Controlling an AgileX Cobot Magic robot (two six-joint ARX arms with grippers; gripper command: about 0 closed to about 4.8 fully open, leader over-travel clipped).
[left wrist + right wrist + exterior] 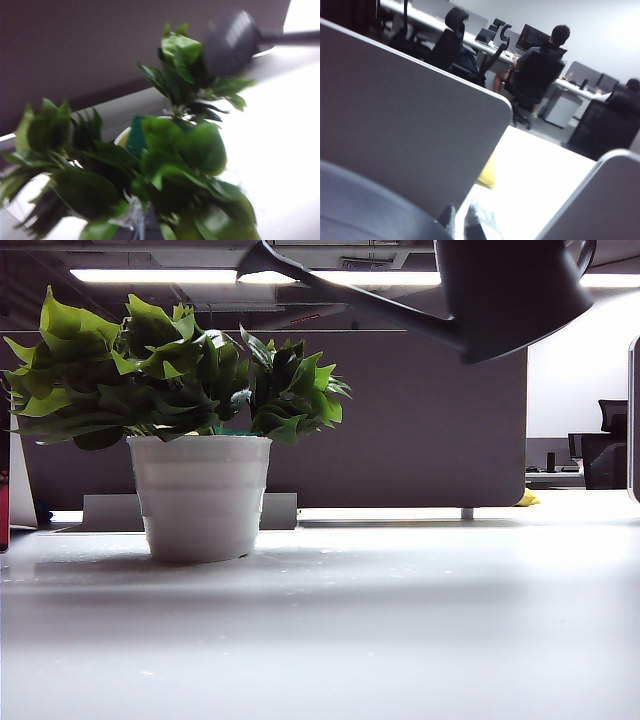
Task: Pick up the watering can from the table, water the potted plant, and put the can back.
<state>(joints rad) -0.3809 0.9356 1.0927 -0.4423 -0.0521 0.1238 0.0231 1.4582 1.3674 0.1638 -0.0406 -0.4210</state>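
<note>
Exterior view: the watering can (pixel 515 295) is up off the surface (pixel 400 620), hanging high at right, spout reaching toward the potted plant (pixel 190 440) but short of the leaves. Pick-up done, I'd say; pouring and return remain. Left wrist view: blurred foliage close below, the spout's head just above it; the left tool's closed tips show at the bottom edge. Right wrist view: the right tool (pixel 462 225) is pinched narrow beside the can's dark rim; presumably it carries the can.
</note>
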